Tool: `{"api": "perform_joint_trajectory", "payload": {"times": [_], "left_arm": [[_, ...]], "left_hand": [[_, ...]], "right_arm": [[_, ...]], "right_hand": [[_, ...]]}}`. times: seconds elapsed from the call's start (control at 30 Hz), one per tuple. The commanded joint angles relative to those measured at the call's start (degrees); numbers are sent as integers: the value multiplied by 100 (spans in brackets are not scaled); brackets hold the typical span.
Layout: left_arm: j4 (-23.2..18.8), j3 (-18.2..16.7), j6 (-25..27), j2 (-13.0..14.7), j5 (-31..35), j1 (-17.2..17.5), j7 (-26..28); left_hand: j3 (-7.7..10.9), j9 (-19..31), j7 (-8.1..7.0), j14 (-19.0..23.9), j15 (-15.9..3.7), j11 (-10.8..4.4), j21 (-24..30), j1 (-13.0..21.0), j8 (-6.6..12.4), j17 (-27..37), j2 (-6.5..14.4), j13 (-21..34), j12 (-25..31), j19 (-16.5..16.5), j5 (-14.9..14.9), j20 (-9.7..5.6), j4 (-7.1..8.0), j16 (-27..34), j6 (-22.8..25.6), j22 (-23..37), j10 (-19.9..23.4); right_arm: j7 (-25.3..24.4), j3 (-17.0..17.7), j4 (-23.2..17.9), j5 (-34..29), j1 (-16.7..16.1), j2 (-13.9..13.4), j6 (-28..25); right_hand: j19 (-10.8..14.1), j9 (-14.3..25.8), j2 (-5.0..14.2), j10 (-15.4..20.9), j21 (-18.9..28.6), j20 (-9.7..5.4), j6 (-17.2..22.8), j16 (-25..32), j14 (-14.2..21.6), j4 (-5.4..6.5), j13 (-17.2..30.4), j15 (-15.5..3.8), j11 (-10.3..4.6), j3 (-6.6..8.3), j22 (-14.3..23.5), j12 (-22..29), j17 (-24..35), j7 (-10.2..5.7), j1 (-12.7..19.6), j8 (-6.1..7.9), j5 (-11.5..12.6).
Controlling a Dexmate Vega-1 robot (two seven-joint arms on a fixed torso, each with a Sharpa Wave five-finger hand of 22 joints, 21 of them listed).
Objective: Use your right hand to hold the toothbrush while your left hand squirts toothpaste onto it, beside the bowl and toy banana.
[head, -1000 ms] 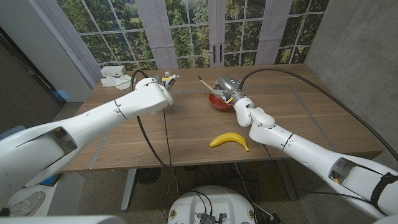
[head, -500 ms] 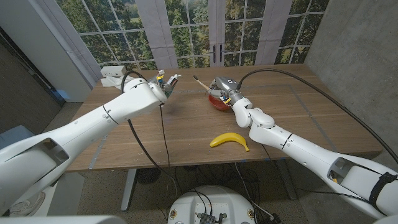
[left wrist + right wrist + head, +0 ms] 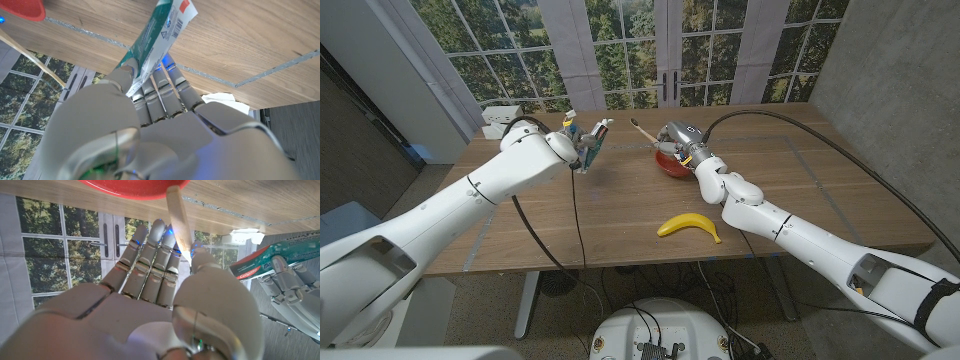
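- Head view: our left hand (image 3: 582, 148) grips the toothpaste (image 3: 597, 134) above the table (image 3: 620, 215); our right hand (image 3: 686, 150) holds the toothbrush (image 3: 645, 132) over the bowl (image 3: 668, 163), the banana (image 3: 688, 226) lying nearer us.
- Left wrist view: fingers (image 3: 162, 92) clamp the tube (image 3: 160, 35).
- Right wrist view: the brush handle (image 3: 178, 217) sits pinched against the fingers (image 3: 150, 255); the tube (image 3: 270, 260) is beside it.
- We judge the approach is underway: next, bring nozzle to bristles, then squeeze.
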Motion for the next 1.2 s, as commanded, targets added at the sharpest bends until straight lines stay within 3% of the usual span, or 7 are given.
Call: {"api": "perform_joint_trajectory", "payload": {"times": [0.03, 0.3, 0.67, 0.93, 1.2], "left_arm": [[-197, 62, 220, 72, 264, -38, -156], [-134, -202, -191, 147, -67, -1, -691], [201, -908, -1053, 261, -1006, 269, -1529], [327, -1217, -1435, 304, -1493, 454, -1700], [453, -1292, -1725, 389, -1828, 542, -1863]], "left_hand": [[1, 22, -6, 34, -814, -137, 52, 88, 36, 36, 9, 16, 32, -11, 33, -3, -12, 27, 13, 16, 111], [-5, 41, -1, 56, -798, -98, 94, 88, 45, 58, 13, 30, 40, -14, 35, -1, 8, 27, 39, 23, 139], [-12, 47, 50, 99, -777, -52, 160, 29, 38, 61, 13, 48, 48, -6, 35, 7, 58, 4, 56, 30, 171], [-12, 56, 68, 148, -775, -4, 208, -17, 31, 61, 17, 59, 50, 0, 35, 14, 82, -7, 60, 34, 189], [-14, 54, 96, 167, -766, 17, 249, -62, 15, 61, 15, 68, 55, 4, 35, 20, 98, -25, 54, 37, 217]], "right_arm": [[-111, 45, -73, -43, -74, -66, 169], [-335, 16, 61, -165, -125, -14, 306], [-422, -63, 277, -271, -104, 46, 425], [-511, -90, 383, -320, -118, 80, 466], [-628, -36, 396, -299, -149, 92, 488]], "right_hand": [[-26, 30, 226, 184, 41, -395, 54, -23, 31, 4, 33, -510, -157, 51, 17, -7, 23, 1, 252, 36, 28], [-45, 30, 220, 198, 66, -397, 55, -37, 40, -2, 14, -514, -150, 54, 13, -21, 42, -3, 256, 31, 28], [-55, 30, 209, 208, 113, -404, 69, -61, 54, -3, 19, -513, -151, 53, 8, -28, 69, -1, 249, 30, 28], [-69, 30, 207, 207, 144, -407, 77, -86, 56, -3, 26, -513, -149, 57, 4, -34, 83, -9, 247, 28, 29], [-80, 30, 207, 205, 176, -413, 81, -107, 65, -1, 30, -514, -153, 60, 0, -43, 99, -11, 243, 25, 29]]}}
